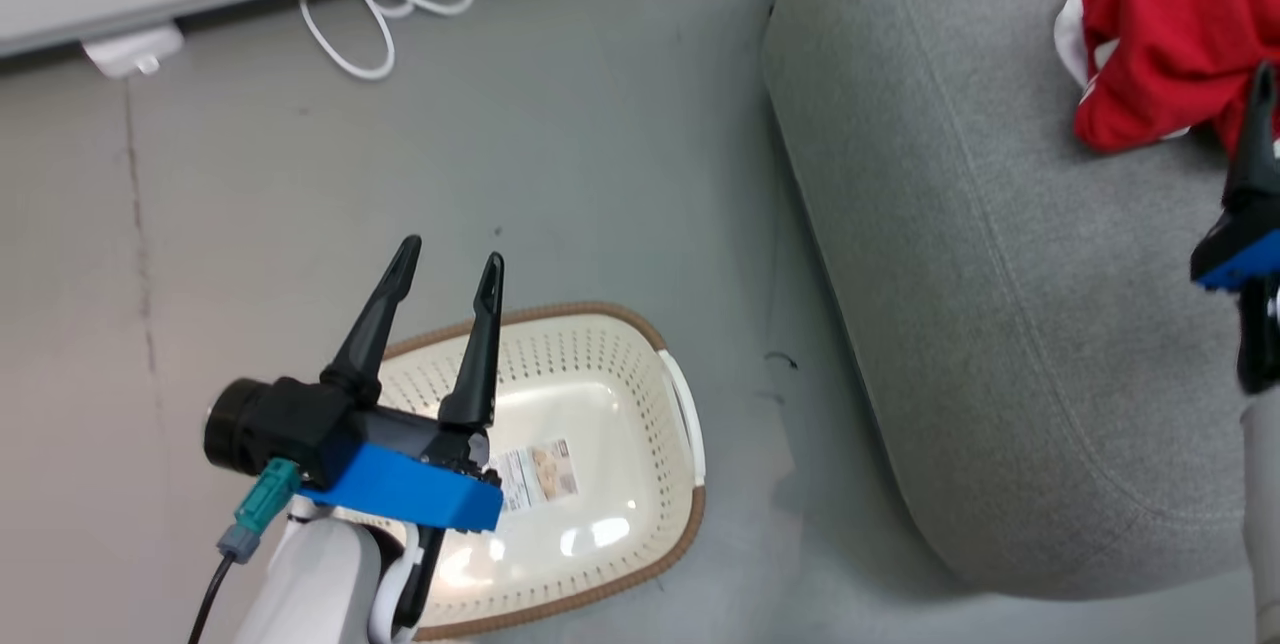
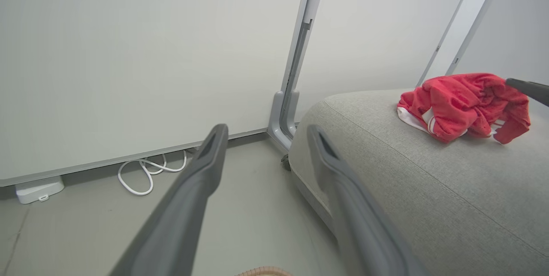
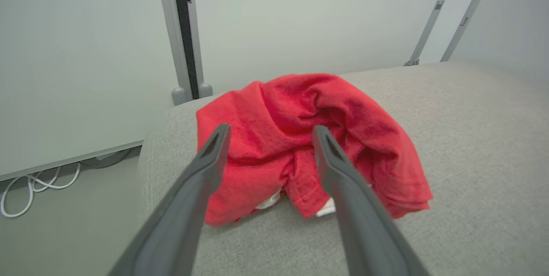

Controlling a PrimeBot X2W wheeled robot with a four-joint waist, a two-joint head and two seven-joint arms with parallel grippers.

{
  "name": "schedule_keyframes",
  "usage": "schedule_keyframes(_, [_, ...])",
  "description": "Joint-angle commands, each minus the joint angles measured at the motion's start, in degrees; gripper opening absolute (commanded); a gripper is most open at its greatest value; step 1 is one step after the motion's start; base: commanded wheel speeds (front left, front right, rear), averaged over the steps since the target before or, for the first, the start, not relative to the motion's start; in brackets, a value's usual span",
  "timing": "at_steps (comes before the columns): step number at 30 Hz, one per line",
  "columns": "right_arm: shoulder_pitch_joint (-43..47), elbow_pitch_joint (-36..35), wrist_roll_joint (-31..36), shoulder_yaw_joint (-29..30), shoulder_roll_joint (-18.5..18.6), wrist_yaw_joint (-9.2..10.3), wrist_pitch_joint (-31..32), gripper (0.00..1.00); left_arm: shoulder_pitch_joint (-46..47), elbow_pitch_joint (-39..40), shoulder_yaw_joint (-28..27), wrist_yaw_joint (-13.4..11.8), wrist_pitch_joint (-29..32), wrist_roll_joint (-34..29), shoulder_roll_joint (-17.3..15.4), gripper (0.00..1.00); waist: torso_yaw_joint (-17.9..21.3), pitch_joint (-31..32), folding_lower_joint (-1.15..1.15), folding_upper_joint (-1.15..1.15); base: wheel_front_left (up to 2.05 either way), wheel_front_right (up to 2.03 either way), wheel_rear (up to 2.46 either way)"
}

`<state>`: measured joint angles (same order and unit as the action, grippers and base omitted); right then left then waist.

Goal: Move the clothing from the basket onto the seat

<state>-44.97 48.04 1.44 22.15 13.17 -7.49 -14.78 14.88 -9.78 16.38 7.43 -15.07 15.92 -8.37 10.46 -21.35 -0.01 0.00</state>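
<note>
Just beyond your right claw [image 3: 270, 132], the clothing [image 3: 300, 104] lies heaped on the seat [image 3: 472, 147], so, with that claw wide open and holding nothing, draw it straight back clear of the fabric; your left claw [image 1: 450, 252], also open and empty, hovers over the emptied-looking basket [image 1: 560, 310].

The clothing [image 1: 1160, 34] is showing bright red with white trim. The basket [image 1: 575, 359] is showing cream, dotted with perforations, under a brown woven-look rim. The seat [image 1: 1000, 274] is looking speckled grey, the floor [image 1: 550, 124] pale grey. The left gripper [image 1: 451, 251] is showing black above a blue block.
</note>
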Motion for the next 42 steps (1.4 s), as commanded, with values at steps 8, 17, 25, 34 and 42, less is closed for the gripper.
schedule_keyframes(8, [13.6,-9.7,-0.6,-3.3,-3.5,-0.01,-0.4,1.0,-4.5,-3.3,-1.7,0.0,-0.1,1.2,2.0,1.0,-4.4,10.7,0.01,0.0,0.0,0.0,0.0])
schedule_keyframes(17, [28.4,-22.8,-2.6,-4.1,-9.1,-0.02,1.3,1.0,-9.2,-6.3,-4.5,0.0,-0.1,2.2,3.0,1.0,-7.8,16.5,0.01,0.0,0.0,0.0,0.0])
schedule_keyframes(25, [37.8,-29.2,-2.8,-9.0,-10.2,-0.01,4.6,1.0,-13.3,-8.2,-7.9,0.0,-0.1,2.2,3.4,1.0,-9.0,20.3,0.01,0.0,0.0,0.0,0.0])
schedule_keyframes(34, [43.3,-33.1,-5.2,-12.7,-10.3,-0.02,6.2,1.0,-14.6,-10.6,-8.5,0.0,-0.1,3.1,3.4,1.0,-10.5,22.2,0.01,0.0,0.0,0.0,0.0])
schedule_keyframes(42, [44.7,-34.3,-7.0,-14.9,-10.3,-0.02,6.7,1.0,-15.5,-9.8,-9.3,0.0,-0.1,3.6,3.2,1.0,-12.2,23.4,0.01,0.0,0.0,0.0,0.0])
